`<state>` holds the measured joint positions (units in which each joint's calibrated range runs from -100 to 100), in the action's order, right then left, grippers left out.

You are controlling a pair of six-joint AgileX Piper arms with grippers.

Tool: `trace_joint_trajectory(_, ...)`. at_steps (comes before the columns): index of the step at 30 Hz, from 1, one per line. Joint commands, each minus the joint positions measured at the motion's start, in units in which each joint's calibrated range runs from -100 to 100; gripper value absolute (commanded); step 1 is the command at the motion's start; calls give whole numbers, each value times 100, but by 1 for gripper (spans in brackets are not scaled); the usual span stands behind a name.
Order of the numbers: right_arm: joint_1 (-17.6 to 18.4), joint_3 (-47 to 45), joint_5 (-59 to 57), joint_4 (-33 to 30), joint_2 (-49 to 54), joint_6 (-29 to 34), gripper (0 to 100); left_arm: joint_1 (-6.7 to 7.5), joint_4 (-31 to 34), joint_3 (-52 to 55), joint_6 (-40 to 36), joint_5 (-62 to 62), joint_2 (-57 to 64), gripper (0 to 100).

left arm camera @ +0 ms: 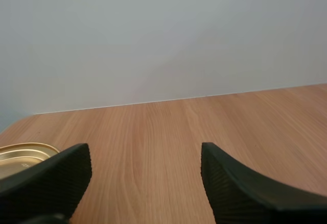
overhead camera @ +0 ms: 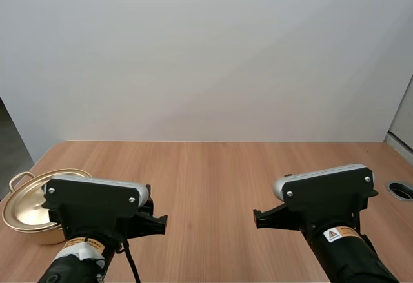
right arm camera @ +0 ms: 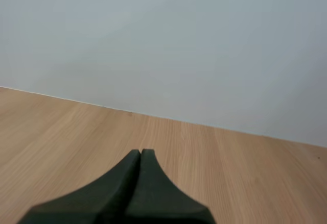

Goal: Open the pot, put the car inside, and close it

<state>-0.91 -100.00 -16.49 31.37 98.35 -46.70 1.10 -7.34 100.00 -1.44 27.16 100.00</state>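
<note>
Two robot arms stand side by side at the near edge of a wooden worktop (overhead camera: 206, 173). The left arm (overhead camera: 93, 205) is near the front left corner and the right arm (overhead camera: 329, 199) near the front right. They are well apart, with bare wood between them.

A golden pot (overhead camera: 22, 209) sits at the worktop's left edge, close to the front left corner. It is just beside the left arm, which hides part of it. One loop handle (overhead camera: 19, 178) shows on its far side, and its lid (overhead camera: 29, 200) appears to be on.

In the left wrist view the left gripper (left arm camera: 144, 155) has its jaws spread wide over the wood, ribbed inner faces turned to each other. The pot's golden top peeks out beside one finger (left arm camera: 56, 178).

In the right wrist view the right gripper (right arm camera: 140, 155) has its jaws pressed together into a single dark wedge, gripping nothing and pointing over the wood toward the far edge.

A round hole (overhead camera: 401, 189) is set in the worktop at its right edge. A plain pale wall (overhead camera: 206, 51) rises behind the far edge.
</note>
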Motion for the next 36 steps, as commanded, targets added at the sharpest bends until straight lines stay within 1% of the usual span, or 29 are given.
trace_joint_trajectory(1,5,0,6,-166,2,448,0,-1,2,0,4,2,0,100)
trace_joint_trajectory(3,5,0,-13,-655,2,1151,0,-1,2,0,4,2,0,100)
trace_joint_trajectory(5,5,0,-199,-1410,2,1948,0,-1,2,0,4,2,0,100)
trace_joint_trajectory(8,5,0,-455,-2052,2,2585,0,-1,2,0,4,2,0,100)
trace_joint_trajectory(13,5,0,-1357,-2310,2,2677,0,-1,2,0,4,2,0,100)
trace_joint_trajectory(15,5,0,-1338,-2350,2,2697,0,-1,2,0,4,2,0,100)
trace_joint_trajectory(18,5,0,-1338,-2191,2,2697,0,-1,2,0,4,2,0,100)
trace_joint_trajectory(29,5,0,-1338,-2212,2,2697,0,-1,2,0,4,2,0,100)
trace_joint_trajectory(36,5,0,-1338,-2308,2,2697,0,-1,3,0,4,227,0,100)
